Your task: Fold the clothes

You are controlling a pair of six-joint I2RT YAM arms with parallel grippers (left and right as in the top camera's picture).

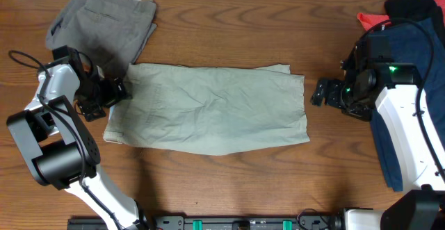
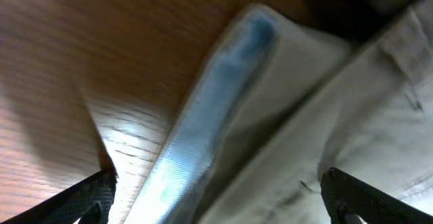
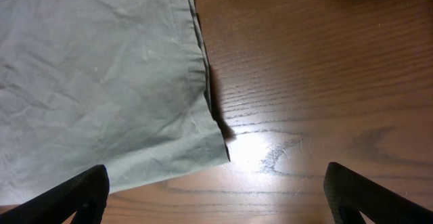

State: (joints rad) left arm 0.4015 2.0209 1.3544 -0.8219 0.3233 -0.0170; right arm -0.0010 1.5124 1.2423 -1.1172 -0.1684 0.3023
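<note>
Our left pincer (image 1: pixel 110 94) stands wide open and empty, the beige shorts' (image 1: pixel 208 108) waistband (image 2: pixel 216 109) lying between its jaws, seemingly lined up for a pinch. Our right pincer (image 1: pixel 321 91), equally open and empty, faces the hem (image 3: pixel 203 68). Farther off wait grey shorts (image 1: pixel 104 18) and navy shorts (image 1: pixel 430 70).

Left arm (image 1: pixel 49 94): white shells, black joint motors, black cable loop (image 1: pixel 19 56) at 10 o'clock. Right arm (image 1: pixel 407 129): same white/black, green LEDs (image 1: pixel 395 69) lit, 3 o'clock. Fingers (image 3: pixel 74 197) matte black. Base rail (image 1: pixel 243 223) black, green tabs, 6 o'clock.
</note>
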